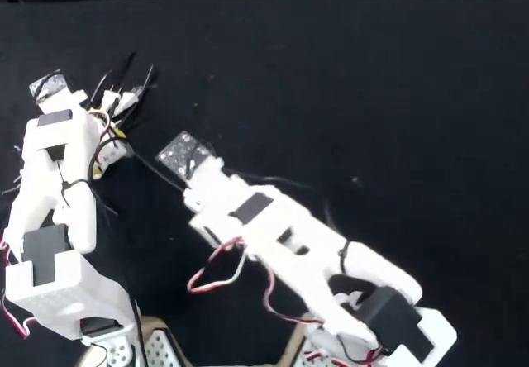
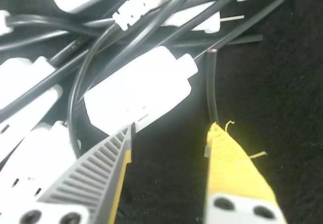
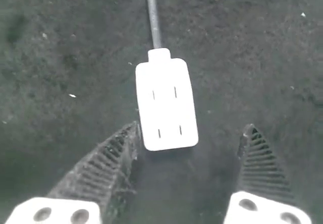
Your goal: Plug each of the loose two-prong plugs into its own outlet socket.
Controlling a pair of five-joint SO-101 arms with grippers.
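The left gripper [image 2: 170, 131] is held open, with nothing between its jaws. A white socket [image 2: 141, 90] is seen just beyond the ribbed jaw's tip, in a heap of white pieces and black cords [image 2: 151, 27]. The right gripper [image 3: 192, 131] is spread wide. A socket [image 3: 165, 103] is framed between its jaws, nearer one of them, and its cord [image 3: 153, 17] is led straight away. Everything is laid on black cloth [image 1: 372, 94], and a strip of room is glimpsed beyond its far edge. The rest of the heap is overlapped and cut off, so plugs cannot be told from sockets there.
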